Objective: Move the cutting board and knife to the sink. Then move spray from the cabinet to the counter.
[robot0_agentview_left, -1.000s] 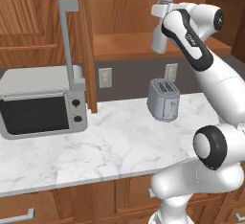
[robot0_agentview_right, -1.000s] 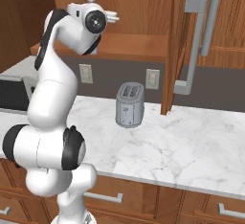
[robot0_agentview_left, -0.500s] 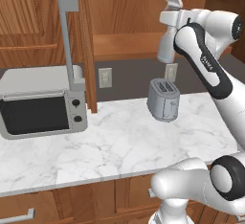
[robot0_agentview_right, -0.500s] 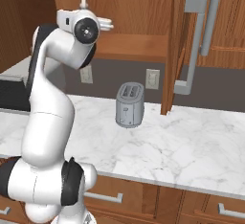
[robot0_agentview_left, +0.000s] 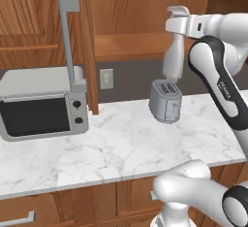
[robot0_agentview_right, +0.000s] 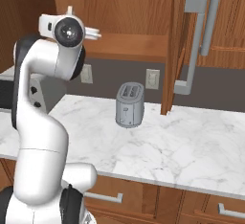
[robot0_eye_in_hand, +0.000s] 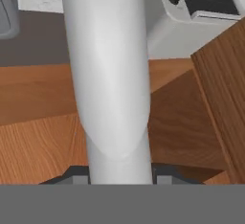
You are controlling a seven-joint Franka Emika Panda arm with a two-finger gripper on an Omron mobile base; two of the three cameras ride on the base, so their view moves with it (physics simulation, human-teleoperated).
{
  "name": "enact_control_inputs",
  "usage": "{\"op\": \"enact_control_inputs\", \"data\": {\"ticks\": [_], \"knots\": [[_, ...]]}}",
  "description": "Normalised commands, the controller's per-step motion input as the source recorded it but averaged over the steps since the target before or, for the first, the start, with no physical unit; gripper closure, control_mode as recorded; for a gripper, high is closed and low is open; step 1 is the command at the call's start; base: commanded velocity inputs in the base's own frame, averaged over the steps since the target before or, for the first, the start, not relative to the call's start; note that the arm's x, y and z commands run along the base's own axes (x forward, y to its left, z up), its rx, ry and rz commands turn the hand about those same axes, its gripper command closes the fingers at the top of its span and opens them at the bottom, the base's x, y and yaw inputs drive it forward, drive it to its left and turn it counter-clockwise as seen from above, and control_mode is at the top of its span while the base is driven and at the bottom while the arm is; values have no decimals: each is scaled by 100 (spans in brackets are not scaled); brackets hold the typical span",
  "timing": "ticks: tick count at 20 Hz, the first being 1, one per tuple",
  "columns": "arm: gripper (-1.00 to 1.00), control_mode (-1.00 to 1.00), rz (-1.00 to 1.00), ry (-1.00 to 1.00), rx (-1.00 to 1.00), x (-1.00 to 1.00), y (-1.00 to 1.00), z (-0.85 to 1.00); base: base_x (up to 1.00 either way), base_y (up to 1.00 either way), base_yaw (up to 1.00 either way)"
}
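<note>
— So, where does the spray (robot0_agentview_left: 173, 58) stand?

— It's in the claw (robot0_eye_in_hand: 115, 177), whose two dark tips sit against either side of the pale bottle in the hand view. In the left base view the bottle hangs upright under the hand, its trigger head up by the wrist, in front of the cabinet (robot0_agentview_left: 145, 8) shelf and lined up with the toaster (robot0_agentview_left: 165, 100) but really to one side of it, clear of both.

— Then it's out of the cabinet?

— By the look of it, yes. The bottle's base is off the wooden shelf, with open air beneath it down to the marble beside the toaster. The cabinet door (robot0_agentview_right: 191, 41) stands wide open, long grey bar handle showing.

— And the cutting board and knife?

— I can't place them from these views; no sink is in sight, so I can't confirm that half. I'd judge we are well into the second part.

— What's left?

— Lowering the bottle onto the marble tabletop (robot0_agentview_left: 111, 148) and letting go. There is bare surface between the toaster and the microwave (robot0_agentview_left: 41, 102), which seems a safe landing, and straight down passes clear of the toaster.
</note>
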Motion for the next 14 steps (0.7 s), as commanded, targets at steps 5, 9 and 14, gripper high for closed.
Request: {"op": "enact_control_inputs", "data": {"ticks": [5, 9, 14], "knots": [[100, -100, 7, 8, -1, -36, 20, -45, 0, 0, 0], [100, -100, 15, 0, -1, -3, 1, -67, 0, 0, 0], [100, -100, 19, -4, 0, 0, 0, -72, 0, 0, 0]]}}
